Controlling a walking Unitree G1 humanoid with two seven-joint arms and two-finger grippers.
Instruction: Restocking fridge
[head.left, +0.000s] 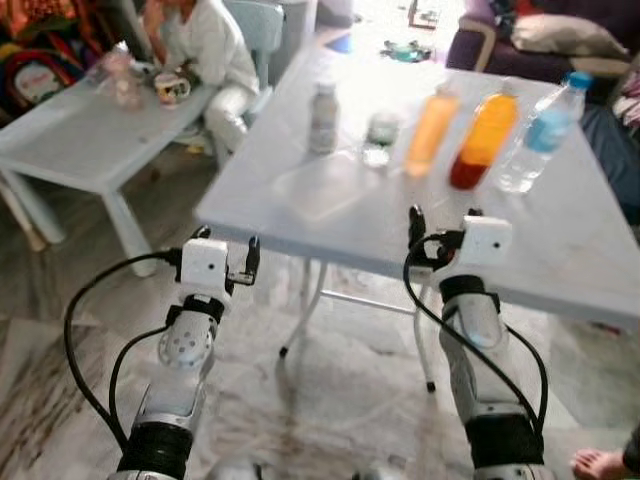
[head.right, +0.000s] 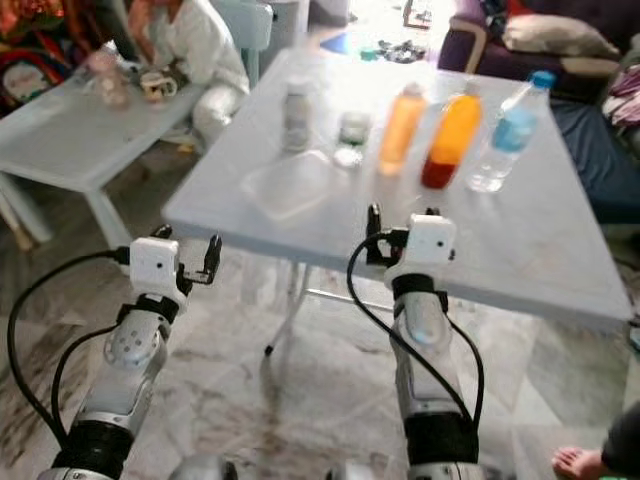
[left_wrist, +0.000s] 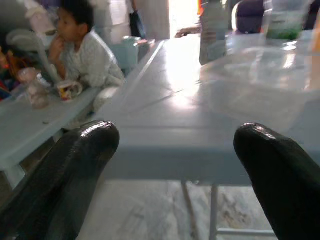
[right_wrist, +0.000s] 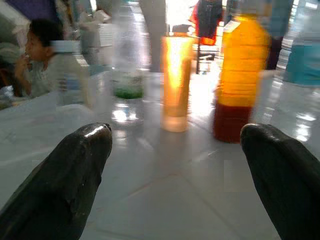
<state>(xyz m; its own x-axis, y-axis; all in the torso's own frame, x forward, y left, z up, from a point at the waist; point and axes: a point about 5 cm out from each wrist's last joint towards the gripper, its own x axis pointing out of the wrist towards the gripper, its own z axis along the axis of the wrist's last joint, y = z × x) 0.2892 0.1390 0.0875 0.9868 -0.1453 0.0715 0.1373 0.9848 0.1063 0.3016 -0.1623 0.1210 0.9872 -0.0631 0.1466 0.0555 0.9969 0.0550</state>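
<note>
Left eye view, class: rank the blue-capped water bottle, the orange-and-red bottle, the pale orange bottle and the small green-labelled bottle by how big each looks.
1. Blue-capped water bottle, largest.
2. Orange-and-red bottle and pale orange bottle: too alike to separate, and blurred.
3. Small green-labelled bottle, smallest.
All stand in one row on the table, so nearness hardly matters.

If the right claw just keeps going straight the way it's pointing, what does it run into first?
Probably the row of bottles. The right claw, open, sits over the near part of the table. Its wrist view centres the pale orange bottle, with the orange-and-red bottle beside it. Blur leaves depth uncertain.
</note>
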